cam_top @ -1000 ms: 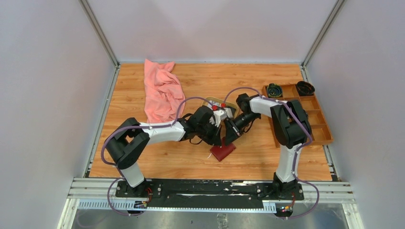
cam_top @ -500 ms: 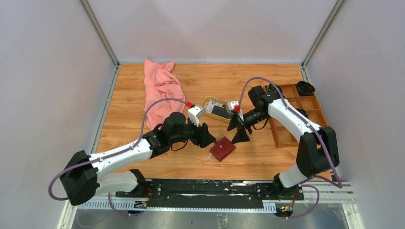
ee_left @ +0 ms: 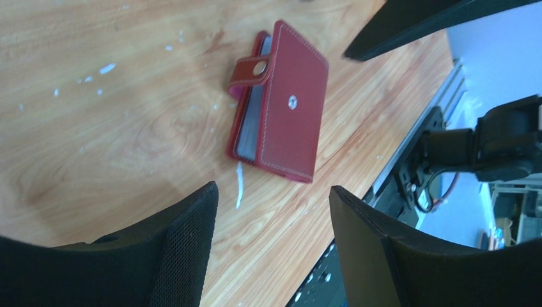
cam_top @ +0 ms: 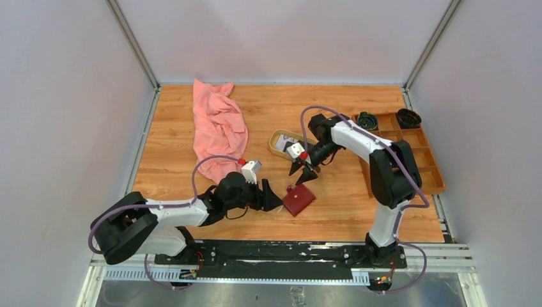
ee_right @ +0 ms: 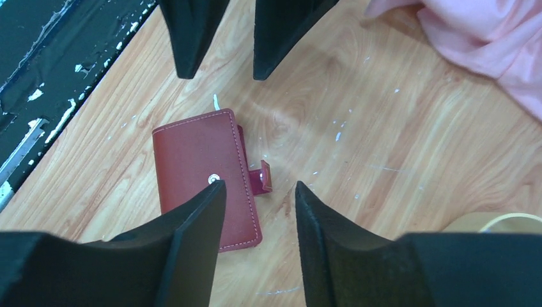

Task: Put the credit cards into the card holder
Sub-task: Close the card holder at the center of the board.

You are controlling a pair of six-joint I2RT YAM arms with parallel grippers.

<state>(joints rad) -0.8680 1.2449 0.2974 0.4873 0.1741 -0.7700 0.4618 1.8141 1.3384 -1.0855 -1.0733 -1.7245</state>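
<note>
Pale walls are enclosing a wooden tabletop (cam_top: 332,211), which is showing small white flecks in the wrist views. At lower centre of the overhead view the card holder (cam_top: 298,200) is lying folded on the wood with its snap strap hanging loose, probably because it needs opening before anything goes in. The left gripper (ee_left: 273,192) is hovering just left of it, fingers spread wide and gripping nothing. The right gripper (ee_right: 259,185) is hanging over it, fingers partly apart and also empty. Both are facing the holder, seemingly readying to open it together. Credit cards are showing in the oval dish, and the right wrist is partly hiding the dish (cam_top: 273,137). A pink cloth (cam_top: 219,128) is lying upper left, a compartment tray (cam_top: 427,174) at right.
</note>
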